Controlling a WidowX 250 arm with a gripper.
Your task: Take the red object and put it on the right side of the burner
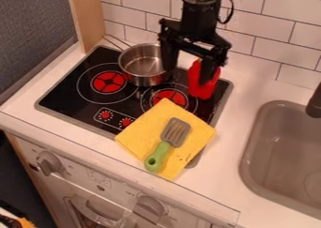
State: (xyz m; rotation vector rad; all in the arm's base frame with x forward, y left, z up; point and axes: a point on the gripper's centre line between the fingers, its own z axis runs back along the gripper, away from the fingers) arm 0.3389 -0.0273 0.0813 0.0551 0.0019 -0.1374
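Note:
My gripper hangs over the back right of the stove with its two fingers wide apart. One finger is by the right edge of the pot, and the other is in front of the upper part of the red object. The red object is at the right back of the black cooktop, beside the right-hand burner. That finger hides part of it, and I cannot tell whether they touch. Nothing is seen held between the fingers.
A metal pot stands at the back of the cooktop, left of the gripper. A yellow cloth lies over the cooktop's front right corner, bearing a green-handled spatula. The sink is at the right, with a tiled wall behind.

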